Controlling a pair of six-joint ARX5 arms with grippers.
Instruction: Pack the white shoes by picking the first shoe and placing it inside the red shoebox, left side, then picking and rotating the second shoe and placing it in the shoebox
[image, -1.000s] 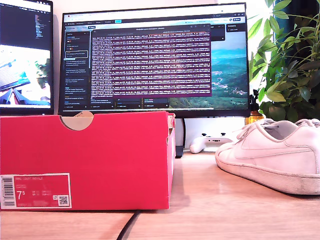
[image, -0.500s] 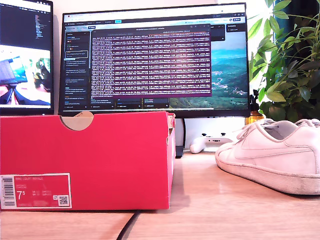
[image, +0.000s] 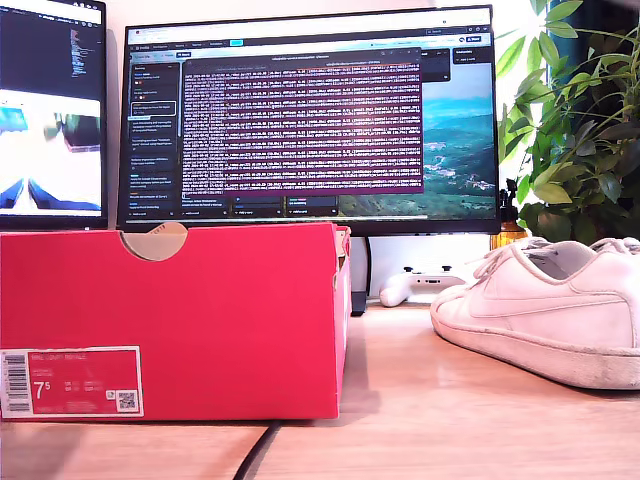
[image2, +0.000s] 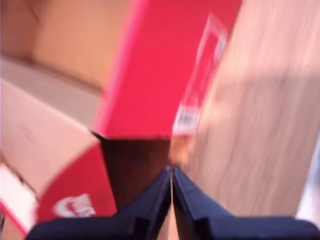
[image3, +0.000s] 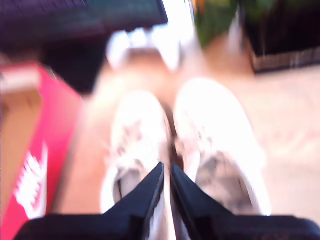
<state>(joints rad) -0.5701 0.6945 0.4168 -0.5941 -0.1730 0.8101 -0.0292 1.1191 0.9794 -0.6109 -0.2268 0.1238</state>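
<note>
Wooden bench (image: 430, 420) runs in front of two lit monitors (image: 310, 120), with a leafy plant (image: 580, 120) at the exterior view's right and a small white controller (image: 425, 285) under the larger screen. The red shoebox (image: 200, 310) stands at the exterior view's left, its labelled wall facing the camera. The white shoes (image: 550, 310) sit on the bench at that view's right, well apart from the box. No arm shows in the exterior view. The second wrist view, badly blurred, shows both shoes side by side on the wood, one shoe (image3: 132, 145) nearer the box and the other shoe (image3: 215, 135) beyond it. The second claw (image3: 166, 172) hangs above them with its fingers drawn almost together, gripping nothing. The first claw (image2: 171, 175), fingers pressed together and empty, looks down past the box's rim at bare cardboard inside. Judging by this, nothing is packed: both picks, the rotation and both placements remain.
</note>
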